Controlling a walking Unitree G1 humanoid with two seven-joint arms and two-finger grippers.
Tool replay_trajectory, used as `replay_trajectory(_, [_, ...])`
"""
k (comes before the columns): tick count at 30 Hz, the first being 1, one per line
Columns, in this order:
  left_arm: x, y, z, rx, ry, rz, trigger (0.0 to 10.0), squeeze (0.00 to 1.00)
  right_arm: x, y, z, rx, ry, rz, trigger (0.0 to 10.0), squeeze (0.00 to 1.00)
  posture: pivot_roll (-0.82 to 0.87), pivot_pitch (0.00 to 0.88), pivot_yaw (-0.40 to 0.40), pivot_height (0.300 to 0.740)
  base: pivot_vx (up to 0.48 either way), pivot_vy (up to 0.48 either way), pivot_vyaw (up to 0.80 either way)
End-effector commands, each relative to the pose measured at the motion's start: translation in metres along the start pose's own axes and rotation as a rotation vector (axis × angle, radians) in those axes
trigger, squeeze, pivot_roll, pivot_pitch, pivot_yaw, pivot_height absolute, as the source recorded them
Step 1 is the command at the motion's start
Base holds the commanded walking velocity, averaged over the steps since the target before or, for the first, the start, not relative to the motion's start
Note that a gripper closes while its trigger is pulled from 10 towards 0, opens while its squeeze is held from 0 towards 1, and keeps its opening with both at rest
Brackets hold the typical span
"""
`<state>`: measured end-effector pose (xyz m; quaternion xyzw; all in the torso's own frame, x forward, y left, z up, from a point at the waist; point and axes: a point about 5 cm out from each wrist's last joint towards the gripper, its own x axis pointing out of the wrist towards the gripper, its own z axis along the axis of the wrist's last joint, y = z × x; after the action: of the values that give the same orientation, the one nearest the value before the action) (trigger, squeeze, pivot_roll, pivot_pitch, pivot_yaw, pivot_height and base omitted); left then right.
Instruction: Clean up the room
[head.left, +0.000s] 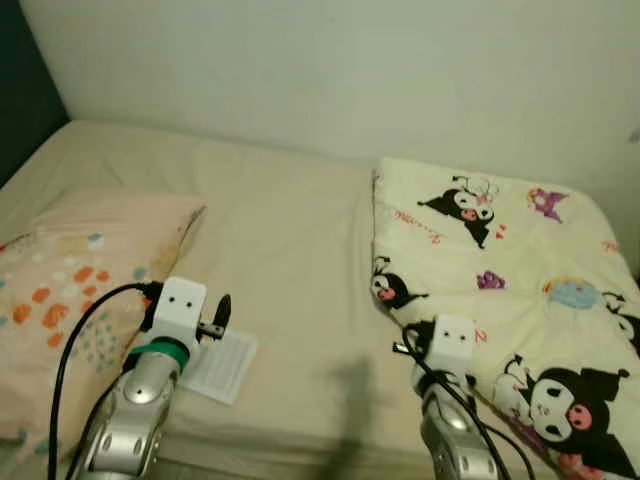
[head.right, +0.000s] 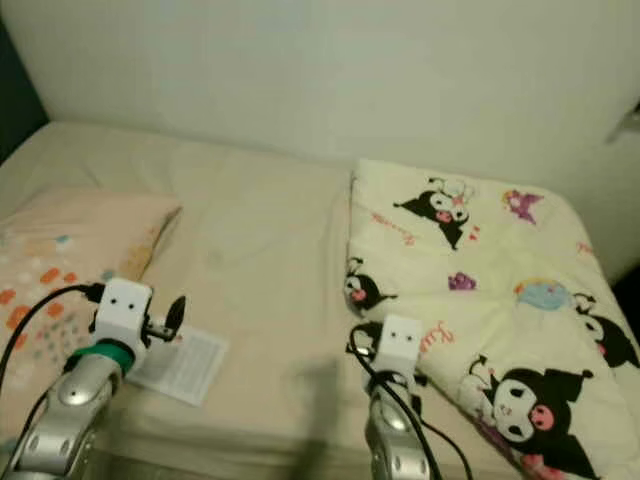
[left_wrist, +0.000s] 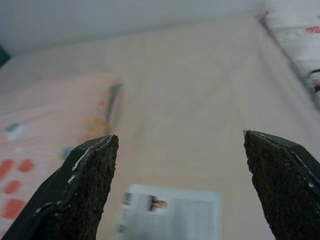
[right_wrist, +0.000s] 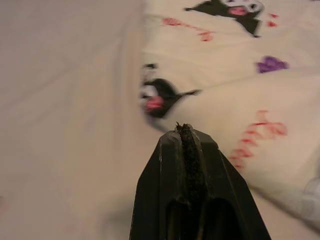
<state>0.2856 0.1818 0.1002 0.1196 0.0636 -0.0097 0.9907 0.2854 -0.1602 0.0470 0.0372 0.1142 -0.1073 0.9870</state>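
A white printed leaflet (head.left: 222, 366) lies flat on the beige bed sheet (head.left: 290, 230) near the front edge. My left gripper (left_wrist: 179, 138) hovers well above and in front of it, open, with nothing between its fingers (left_wrist: 90, 185). Its white wrist block (head.left: 181, 306) sits beside the pillow. A folded cream blanket (head.left: 500, 270) with black cartoon figures covers the bed's right side. My right gripper (right_wrist: 183, 129) is shut and holds nothing, high over the sheet at the blanket's front left edge.
A peach pillow (head.left: 70, 290) with orange and teal spots lies at the left of the bed. A pale wall (head.left: 350, 70) runs behind the bed, with a dark panel (head.left: 18, 90) at the far left. Bare sheet lies between pillow and blanket.
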Motion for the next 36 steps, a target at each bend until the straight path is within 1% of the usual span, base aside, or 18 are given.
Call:
replay_trajectory(1, [-0.001, -0.0037, -0.0024, -0.002, 0.012, -0.016, 10.0, 0.0, -0.0005, -0.007, -0.0026, 0.003, 0.015, -0.025, 10.0, 0.0, 0.13, 0.0, -0.006, 0.74, 0.0, -0.352, 0.0])
replay_trajectory(36, [-0.0007, -0.0067, -0.0025, -0.007, 0.012, -0.024, 10.0, 0.0, 0.0002, -0.0101, -0.0026, -0.003, 0.02, -0.033, 10.0, 0.0, 0.13, 0.0, -0.012, 0.74, 0.0, -0.352, 0.0])
